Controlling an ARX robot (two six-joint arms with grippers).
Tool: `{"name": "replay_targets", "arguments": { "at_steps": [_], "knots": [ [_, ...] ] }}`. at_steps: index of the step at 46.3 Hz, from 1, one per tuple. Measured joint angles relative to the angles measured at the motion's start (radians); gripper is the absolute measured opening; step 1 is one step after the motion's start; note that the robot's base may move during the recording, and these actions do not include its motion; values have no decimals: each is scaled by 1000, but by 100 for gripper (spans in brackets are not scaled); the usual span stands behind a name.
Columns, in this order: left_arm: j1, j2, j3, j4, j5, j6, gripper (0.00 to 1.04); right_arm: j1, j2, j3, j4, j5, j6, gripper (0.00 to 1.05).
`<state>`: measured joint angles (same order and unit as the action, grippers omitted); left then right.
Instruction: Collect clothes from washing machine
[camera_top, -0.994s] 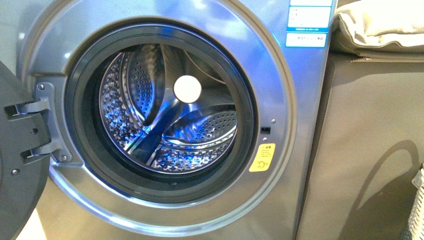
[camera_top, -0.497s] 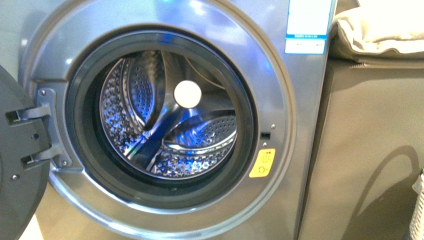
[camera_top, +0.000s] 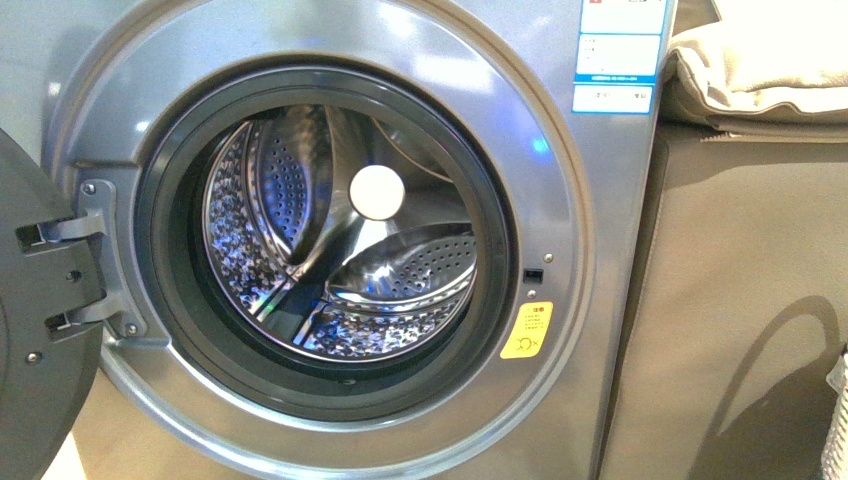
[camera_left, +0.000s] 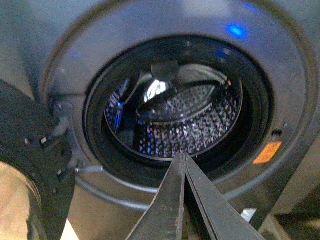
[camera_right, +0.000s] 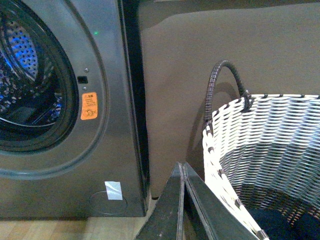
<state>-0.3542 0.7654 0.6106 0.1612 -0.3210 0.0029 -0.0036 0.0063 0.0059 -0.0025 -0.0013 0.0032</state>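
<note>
The grey washing machine fills the front view with its round door swung open to the left. Its perforated steel drum shows only bare metal. In the left wrist view my left gripper is shut and empty, its tips in front of the lower rim of the drum opening. My right gripper is also shut and empty, low beside the machine's right corner and just left of the woven basket. Dark navy clothes lie in the bottom of that basket.
A beige cushion rests on a brown upholstered block right of the machine. The basket's edge shows at the front view's far right. An orange-yellow sticker sits beside the drum opening. Wooden floor runs below the machine.
The front view has shifted slightly, so the machine sits a little lower in the picture. The blue reflections in the drum have faded. No arm shows in it.
</note>
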Motion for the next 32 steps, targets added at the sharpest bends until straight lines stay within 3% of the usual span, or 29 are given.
{"name": "replay_targets", "arguments": {
  "at_steps": [8, 29, 32],
  "knots": [
    [111, -112, -200, 65, 69, -4, 4, 0, -2, 0, 0, 0, 0, 2],
    [239, -303, -430, 109, 214, -4, 4, 0, -2, 0, 0, 0, 0, 2],
    [299, -332, -454, 109, 299, -4, 4, 0, -2, 0, 0, 0, 0, 2]
  ]
}}
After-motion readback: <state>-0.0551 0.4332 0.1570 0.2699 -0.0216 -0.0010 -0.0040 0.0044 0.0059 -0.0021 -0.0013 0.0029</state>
